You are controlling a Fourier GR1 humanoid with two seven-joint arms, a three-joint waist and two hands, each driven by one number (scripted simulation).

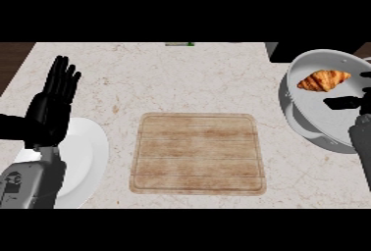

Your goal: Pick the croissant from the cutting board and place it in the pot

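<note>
While the task is judged close to its end, the scene reads from left to right as follows. At the far left the left hand (52,100) stands open with straight fingers pointing up, resting above the far rim of a white plate (92,147); it touches nothing and takes no part in the transfer. At the centre lies the wooden cutting board (197,153), which bears nothing, so the pick is judged done. At the far right sits the grey pot (308,125), seen from above with its pale interior showing. Inside its outline, toward the far side, is the croissant (323,80). Just right of and near to it the right hand (355,105) enters from the right edge; its fingers appear spread and not closed round the croissant, which looks apart from them. Whether the croissant already rests on the pot's floor cannot be told. What remains, by this judgement, is only the clearing of the right hand from the pot.
</note>
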